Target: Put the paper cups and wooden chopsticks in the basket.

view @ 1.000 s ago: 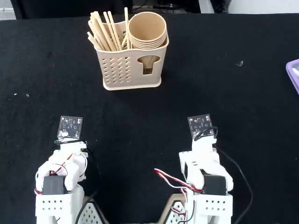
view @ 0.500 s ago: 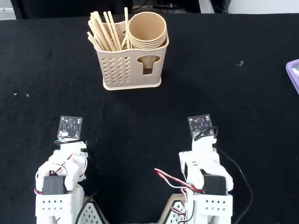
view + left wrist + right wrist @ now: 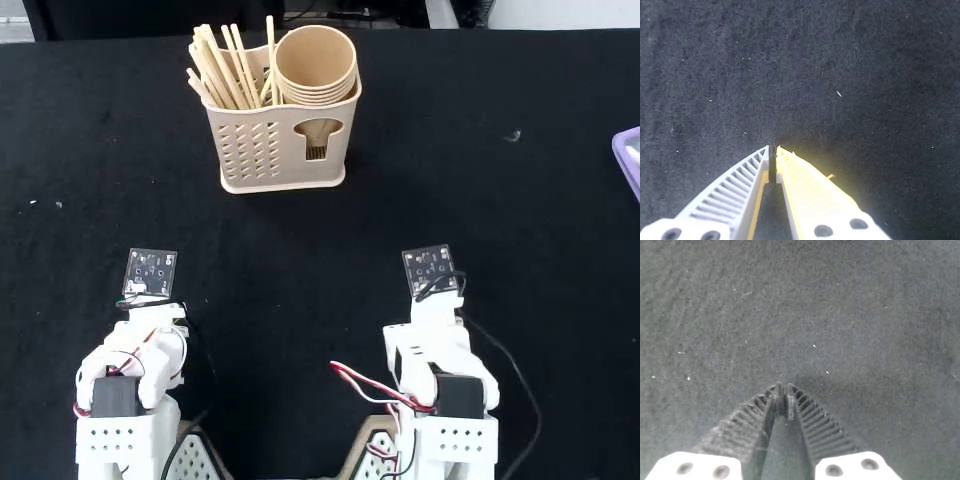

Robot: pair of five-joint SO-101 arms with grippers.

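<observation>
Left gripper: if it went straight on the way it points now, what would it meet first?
The left gripper, shut, points at the black tabletop. Nothing lies in its line, so it would probably meet that bare surface first, though depth is unclear.

**Camera layout: one fixed overhead view, two wrist views**

The table (image 3: 520, 250) is viewed from above by a fixed high camera, placed over the near edge and tilted toward the far side, where the basket (image 3: 280, 140) stands. Each wrist camera is mounted behind its own gripper and aimed along the fingers, close to the table surface. The left gripper (image 3: 774, 150) and right gripper (image 3: 784, 388), tips pressed together, are framed from just above. The black table surface is shared by all three views.
</observation>
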